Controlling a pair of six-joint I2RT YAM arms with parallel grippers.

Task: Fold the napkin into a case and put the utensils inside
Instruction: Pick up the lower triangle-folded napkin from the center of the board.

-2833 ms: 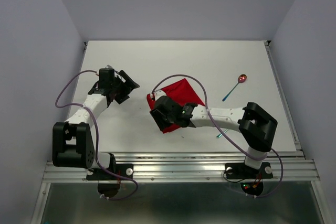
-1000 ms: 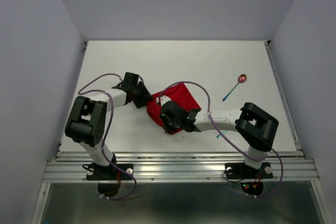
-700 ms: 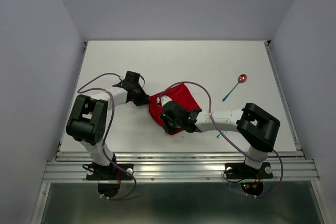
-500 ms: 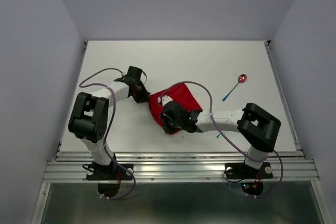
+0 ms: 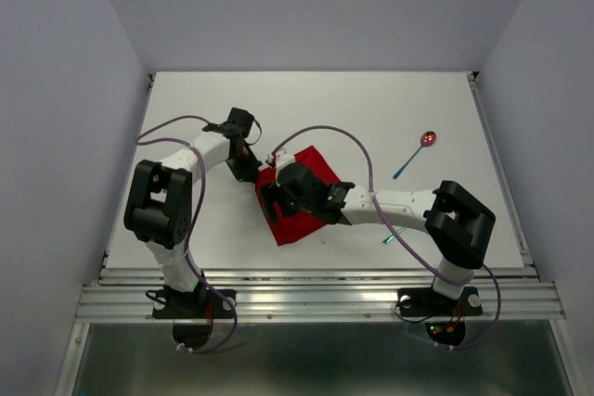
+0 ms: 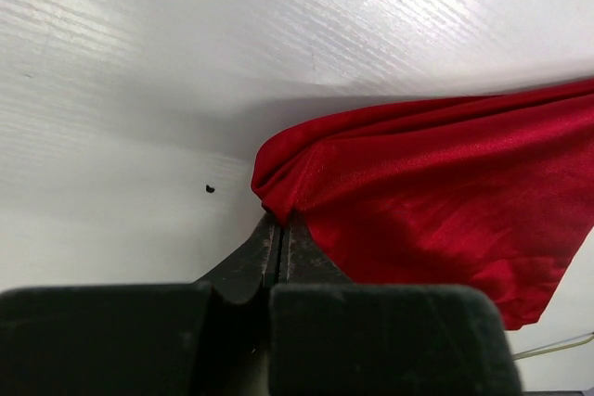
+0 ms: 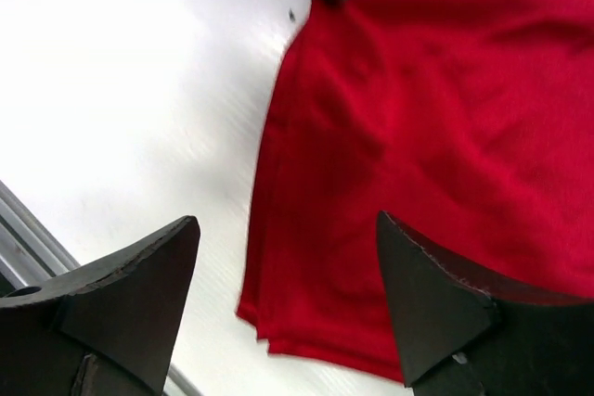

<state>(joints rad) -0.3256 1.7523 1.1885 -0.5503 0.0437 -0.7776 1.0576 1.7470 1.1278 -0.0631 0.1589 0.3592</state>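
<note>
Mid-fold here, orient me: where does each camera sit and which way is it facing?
Top external: fixed above and behind the bases, looking down on the table; both arms show.
Left wrist: on the left arm, looking along its shut left pincer at the napkin corner it pinches.
Right wrist: on the right arm, looking down past its open right pincer onto the napkin.
Shared: all three see the napkin.

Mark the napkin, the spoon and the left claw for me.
napkin (image 5: 290, 226): top view, the bare near part of the cloth.
spoon (image 5: 428, 139): top view, its shiny bowl.
left claw (image 6: 279, 223): left wrist view, the shut tips pinching the napkin's corner.
</note>
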